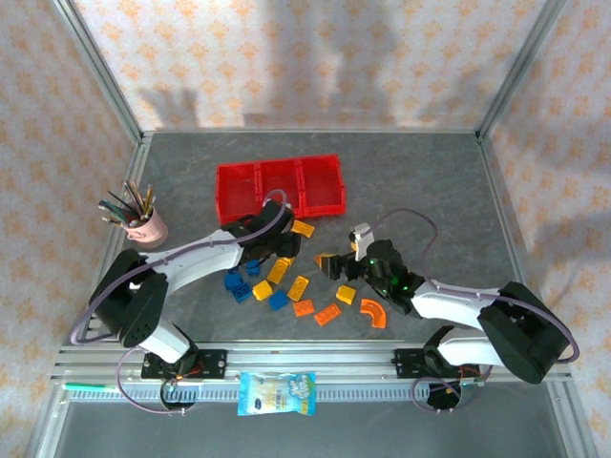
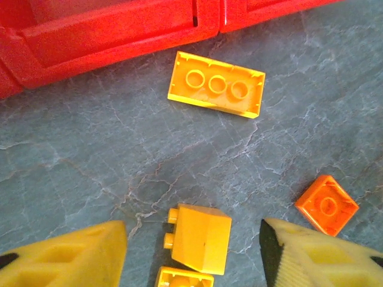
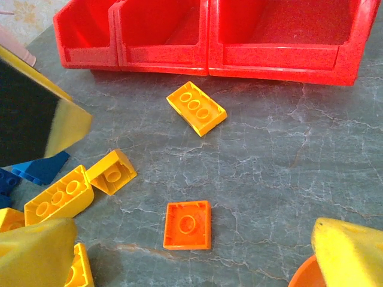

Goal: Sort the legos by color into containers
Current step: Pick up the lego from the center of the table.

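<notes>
The red three-bin tray stands at the back middle of the table; its front wall runs along the top of both wrist views. Yellow, blue and orange legos lie scattered in front of it. My left gripper is open, with a yellow brick lying on the table between its fingers, untouched. A flat yellow brick lies upside down near the tray. My right gripper is open just in front of an orange square brick.
A pink pen cup stands at the left. A blue-and-white snack packet lies on the front rail. In the right wrist view, yellow bricks, a blue brick and the left arm's finger crowd the left side; an orange arc sits at bottom right.
</notes>
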Robot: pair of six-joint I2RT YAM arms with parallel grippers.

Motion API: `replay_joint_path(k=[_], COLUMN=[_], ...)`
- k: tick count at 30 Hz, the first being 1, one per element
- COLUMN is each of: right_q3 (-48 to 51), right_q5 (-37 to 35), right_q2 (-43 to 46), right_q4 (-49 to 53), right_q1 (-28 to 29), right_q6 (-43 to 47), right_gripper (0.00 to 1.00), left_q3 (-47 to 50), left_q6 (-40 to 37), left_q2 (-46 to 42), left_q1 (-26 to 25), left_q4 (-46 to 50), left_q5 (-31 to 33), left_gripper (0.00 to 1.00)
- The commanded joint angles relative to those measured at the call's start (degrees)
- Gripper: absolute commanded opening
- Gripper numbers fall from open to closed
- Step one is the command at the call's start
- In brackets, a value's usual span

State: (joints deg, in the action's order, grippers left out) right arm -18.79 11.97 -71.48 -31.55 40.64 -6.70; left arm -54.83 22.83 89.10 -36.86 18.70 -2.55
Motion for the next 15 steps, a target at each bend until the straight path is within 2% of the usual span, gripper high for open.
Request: replay_joint_path(k=[1,8,15], right_q3=[0.92,1.89,1.65], right_q5=[-1.78,-3.22,-3.15], right_q2=[2.31,3.48,3.51], right_q4=[-3.87,-4.24,-4.19], right_q1=[0.31,0.31,0.31], right_q6=[1.82,1.82,1.86], right_gripper=[1.00,1.00,1.00], left_q3=[-3.99,-9.30,-10.21], left_q6=[-3.58,-6.22,-6.22], left_q2=[4.17,11.44,14.91], left_q1=[-1.14,-2.69,-2.78], left_q4=[4.19,8.75,9.60], left_q5=[-0.27,2.53,3.29], left_gripper=[0.55,0.43,0.36])
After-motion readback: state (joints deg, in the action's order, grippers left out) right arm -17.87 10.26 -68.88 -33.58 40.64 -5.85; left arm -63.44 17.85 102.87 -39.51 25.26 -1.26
